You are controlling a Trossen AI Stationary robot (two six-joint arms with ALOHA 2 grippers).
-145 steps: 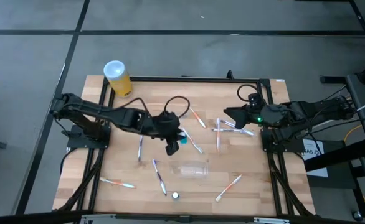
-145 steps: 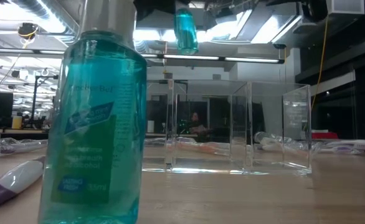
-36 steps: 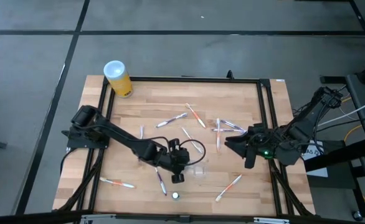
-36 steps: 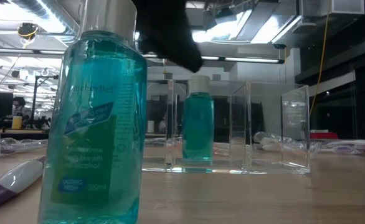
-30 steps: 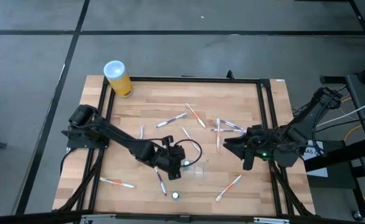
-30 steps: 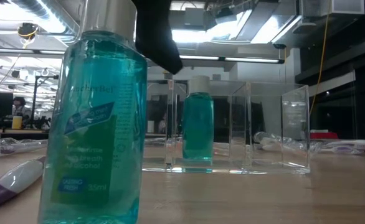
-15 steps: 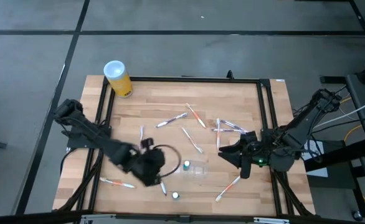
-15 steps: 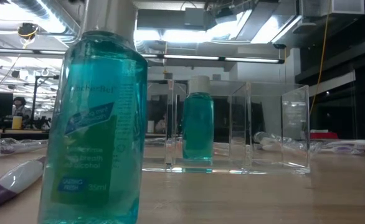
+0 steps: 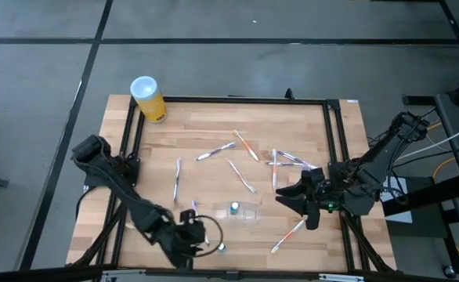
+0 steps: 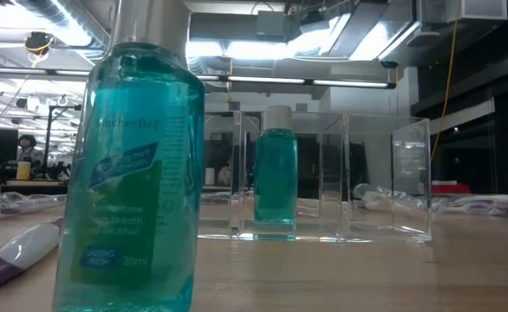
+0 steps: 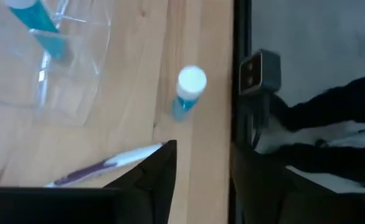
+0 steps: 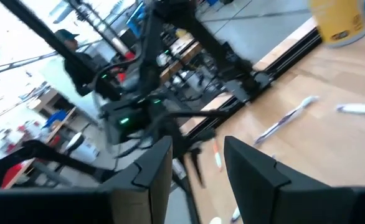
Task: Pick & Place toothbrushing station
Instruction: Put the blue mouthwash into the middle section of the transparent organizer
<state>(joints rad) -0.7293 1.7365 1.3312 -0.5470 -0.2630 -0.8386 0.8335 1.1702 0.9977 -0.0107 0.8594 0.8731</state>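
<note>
From above, the left jaws (image 9: 192, 233) are hanging low at the desk's (image 9: 214, 157) six-o'clock edge, right beside a small teal bottle (image 9: 221, 246) standing there with its white cap up. A second teal bottle (image 9: 234, 209) is standing inside the clear holder (image 9: 245, 213) near the middle of the desk. White toothbrushes (image 9: 241, 176) are lying loose from the centre out toward twelve and three o'clock, with one more (image 9: 288, 234) at about five o'clock. The right jaws (image 9: 296, 196) are waiting at three o'clock, close to that cluster. A yellow canister (image 9: 148, 99) is standing off at the ten-o'clock corner.

At desk level, the near bottle (image 10: 133, 165) is filling the foreground, upright, while the other (image 10: 276, 173) is sitting in the middle compartment of the holder (image 10: 332, 178); the compartment to its right appears empty. A purple-ended brush (image 10: 16, 253) is lying at the near left.

From the left wrist, the jaws (image 11: 201, 168) are spread and gripping nothing, the capped bottle (image 11: 186, 94) standing just ahead of them and a purple-handled brush (image 11: 104, 165) close beside one finger. A good pick here probably means closing across the bottle's body below the cap, squarely, so the bottle is not tipped and the brush is not caught with it.

From the right wrist, the jaws (image 12: 198, 158) are also parted and empty, with brushes (image 12: 288, 118) lying on the desk beyond.
</note>
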